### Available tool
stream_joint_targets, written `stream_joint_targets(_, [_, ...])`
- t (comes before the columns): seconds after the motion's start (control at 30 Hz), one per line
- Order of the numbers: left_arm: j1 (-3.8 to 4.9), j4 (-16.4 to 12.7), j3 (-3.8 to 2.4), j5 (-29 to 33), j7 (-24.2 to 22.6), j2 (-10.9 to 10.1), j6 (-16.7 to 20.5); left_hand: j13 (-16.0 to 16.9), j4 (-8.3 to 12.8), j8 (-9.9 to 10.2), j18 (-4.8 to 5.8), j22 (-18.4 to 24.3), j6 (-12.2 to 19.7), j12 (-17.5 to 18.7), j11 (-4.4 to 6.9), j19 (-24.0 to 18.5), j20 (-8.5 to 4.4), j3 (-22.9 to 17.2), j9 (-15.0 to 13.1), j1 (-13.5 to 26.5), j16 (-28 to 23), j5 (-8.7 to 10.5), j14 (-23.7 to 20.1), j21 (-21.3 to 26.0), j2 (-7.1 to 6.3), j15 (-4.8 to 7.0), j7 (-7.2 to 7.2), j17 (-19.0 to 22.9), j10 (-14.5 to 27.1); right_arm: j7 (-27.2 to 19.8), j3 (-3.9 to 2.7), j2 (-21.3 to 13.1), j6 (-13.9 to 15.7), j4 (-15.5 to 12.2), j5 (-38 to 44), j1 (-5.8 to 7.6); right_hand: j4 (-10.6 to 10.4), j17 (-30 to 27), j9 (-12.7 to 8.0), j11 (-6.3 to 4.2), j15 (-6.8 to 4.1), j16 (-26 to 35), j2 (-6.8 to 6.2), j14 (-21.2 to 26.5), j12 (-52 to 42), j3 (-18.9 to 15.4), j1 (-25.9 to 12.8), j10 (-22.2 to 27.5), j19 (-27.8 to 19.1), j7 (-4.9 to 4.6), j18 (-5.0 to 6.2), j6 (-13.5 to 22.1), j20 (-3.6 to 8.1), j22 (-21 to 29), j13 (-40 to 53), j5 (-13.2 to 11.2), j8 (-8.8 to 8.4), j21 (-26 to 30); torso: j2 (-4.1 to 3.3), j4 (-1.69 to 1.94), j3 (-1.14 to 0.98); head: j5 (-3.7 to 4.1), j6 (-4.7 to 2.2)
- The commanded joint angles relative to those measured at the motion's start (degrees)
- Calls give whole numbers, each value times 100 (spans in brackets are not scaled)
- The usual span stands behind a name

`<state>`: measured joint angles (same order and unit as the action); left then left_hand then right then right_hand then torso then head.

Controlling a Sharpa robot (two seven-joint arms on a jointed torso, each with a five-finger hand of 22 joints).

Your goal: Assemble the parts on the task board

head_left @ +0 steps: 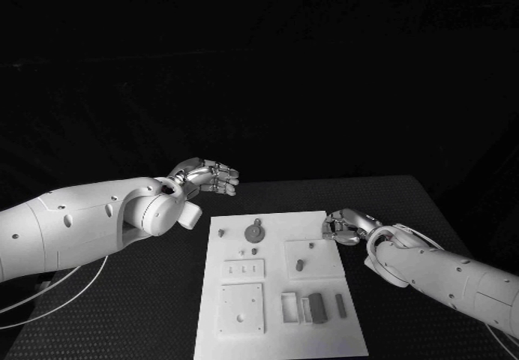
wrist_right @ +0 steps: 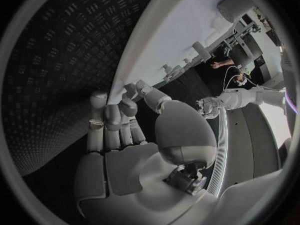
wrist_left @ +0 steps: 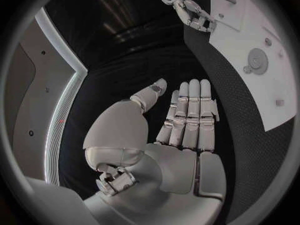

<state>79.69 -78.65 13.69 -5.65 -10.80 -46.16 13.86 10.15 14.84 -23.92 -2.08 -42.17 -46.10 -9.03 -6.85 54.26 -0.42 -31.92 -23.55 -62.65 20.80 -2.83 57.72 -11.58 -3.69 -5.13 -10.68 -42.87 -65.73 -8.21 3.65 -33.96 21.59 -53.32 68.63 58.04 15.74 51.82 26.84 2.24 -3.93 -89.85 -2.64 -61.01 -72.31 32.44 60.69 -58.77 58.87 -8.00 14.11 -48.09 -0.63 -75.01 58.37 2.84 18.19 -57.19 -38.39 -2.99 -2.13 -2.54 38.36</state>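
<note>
The white task board (head_left: 274, 330) lies in the middle of the black table. On it sit a round grey part (head_left: 255, 232), small pegs (head_left: 300, 264) and grey blocks (head_left: 316, 306). My left hand (head_left: 205, 178) hovers beyond the board's far left corner, fingers straight and side by side (wrist_left: 187, 120), holding nothing. My right hand (head_left: 348, 226) is at the board's right edge near the far corner. Its fingers (wrist_right: 112, 117) are bent toward the board's rim (wrist_right: 169, 30) with nothing in them. From the left wrist I see the right hand (wrist_left: 195, 15), the board (wrist_left: 250, 30) and the round part (wrist_left: 257, 60).
White square plates (head_left: 241, 307) and a white frame (head_left: 290, 307) sit on the board's near half. A cable (head_left: 65, 296) loops under my left arm. Black textured table (head_left: 130, 315) lies open on both sides of the board. My left hand (wrist_right: 209, 106) appears in the right wrist view.
</note>
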Motion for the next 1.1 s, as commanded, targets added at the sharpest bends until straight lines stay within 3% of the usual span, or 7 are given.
stream_joint_targets(0.03, [4, -22, -5, -20, -53, 3, -75, 6, -21, 34, 46, -8, 10, 33, -14, -9, -18, 9, -8, 25, -24, -5, 27, 28, -12, 1, -1, -6, -41, -43, 1, 3, -57, -1, 110, -7, 30, -12, 25, -104, -67, -41, 106, -10, -31, 1, -9, 333, 21, 57, 89, -623, 33, -86, -12, 5, 56, -43, -2, -4, -1, -3, 4])
stream_joint_targets(0.2, [4, -28, -5, -21, -47, 1, -72, 7, -21, 36, 46, -8, 12, 34, -14, -9, -18, 9, -8, 26, -26, -5, 28, 29, -14, 1, -2, -8, -42, -53, 1, 3, 65, -10, 150, -7, 67, -18, 123, -203, -147, -56, 319, -34, -54, 40, 28, 289, 33, 166, 89, -890, 43, -88, -34, 5, 203, -63, -3, -4, 0, -1, 13])
stream_joint_targets(0.3, [4, -24, -5, -21, -48, 2, -73, 7, -22, 37, 46, -9, 13, 35, -14, -9, -18, 9, -8, 26, -27, -5, 28, 29, -14, 1, -3, -9, -42, -66, 1, 4, 172, -18, 181, -7, 81, 57, 160, -237, -182, -66, 374, -109, -64, 47, 53, 260, 49, 200, 89, -946, 52, -89, -43, 6, 240, -77, 0, -2, -2, 2, 8])
stream_joint_targets(0.63, [5, -24, -5, -66, -14, -5, -72, 13, -32, 28, 44, -14, -5, 36, -10, -2, -19, 2, -15, 24, -34, -5, 37, 31, 10, 3, 3, -22, -52, -119, 1, 1, 471, -68, 191, -7, 92, 227, 230, -288, -236, -93, 369, -305, -95, 47, 122, 176, 110, 247, 89, -1020, 91, -89, -58, 6, 290, -118, -2, -5, 0, 4, 9])
stream_joint_targets(0.87, [5, -49, -5, -281, 92, -22, 20, 25, -82, 14, 46, -25, -45, 42, -5, 6, -20, 26, -26, 83, -52, -4, 53, 38, -16, 5, 19, -51, -69, 3, -7, -81, 519, -295, 254, 0, 93, 228, 245, -296, -245, -96, 359, -321, -103, 45, 131, 156, 122, 255, 89, -1034, 101, -87, -61, 6, 298, -124, -1, -10, 3, -1, -6])
stream_joint_targets(1.0, [7, -45, -5, -696, 526, -13, 2, 51, -222, -33, 42, -46, -179, 30, 23, 35, -34, 69, -47, 224, -59, -2, 101, 36, -120, 22, 74, -101, -132, 208, -41, -110, 402, -545, 464, 141, 94, 216, 248, -298, -247, -96, 356, -315, -103, 44, 134, 153, 123, 257, 89, -1036, 102, -87, -62, 6, 300, -125, 6, -6, 7, -2, -30])
stream_joint_targets(1.1, [7, -50, -5, -1097, 950, 10, -212, 101, -466, -80, 31, -77, -340, -29, 89, 97, -66, 198, -65, 562, -28, 2, 190, 13, -241, 61, 143, -172, -275, 394, -50, -150, 246, -863, 691, 332, 94, 206, 253, -300, -250, -94, 348, -312, -102, 43, 135, 150, 125, 259, 89, -1041, 105, -86, -64, 6, 302, -125, 11, -9, 10, -3, -68])
